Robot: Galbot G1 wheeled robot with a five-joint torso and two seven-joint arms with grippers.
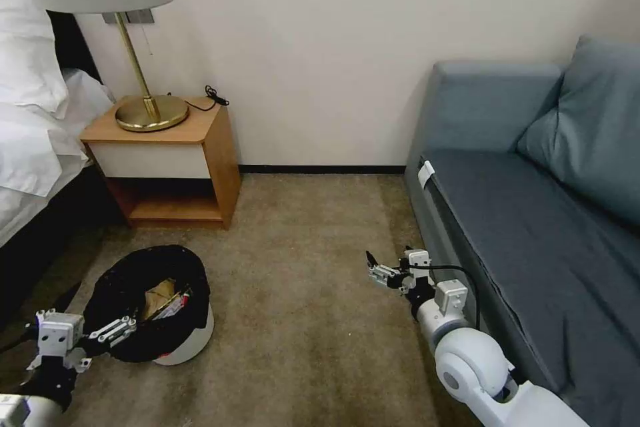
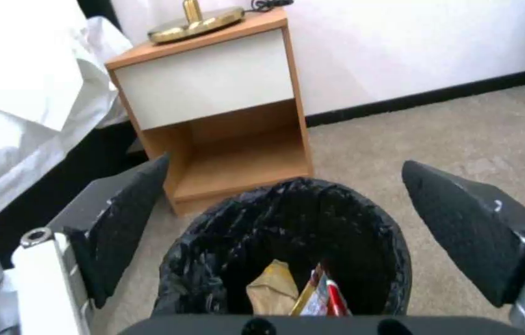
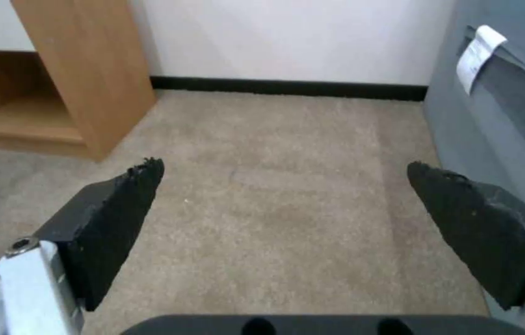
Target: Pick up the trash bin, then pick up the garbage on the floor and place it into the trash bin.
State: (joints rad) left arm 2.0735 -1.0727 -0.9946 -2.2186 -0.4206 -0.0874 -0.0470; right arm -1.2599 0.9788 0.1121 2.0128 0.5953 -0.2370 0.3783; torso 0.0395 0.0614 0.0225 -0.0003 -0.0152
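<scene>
Two grippers spread wide: the left gripper (image 2: 281,204) brackets the black-lined trash bin (image 2: 287,242), brown paper (image 2: 269,291) and red-and-white wrapper (image 2: 324,298) inside; the right gripper's (image 3: 284,195) fingers frame bare carpet (image 3: 275,186) beside the sofa (image 1: 533,213).

A white bin (image 1: 190,345) with a black bag liner sits on plain beige carpet (image 1: 313,320). Brown paper (image 2: 271,293) and a red-and-white wrapper (image 2: 327,300) lie inside.
</scene>
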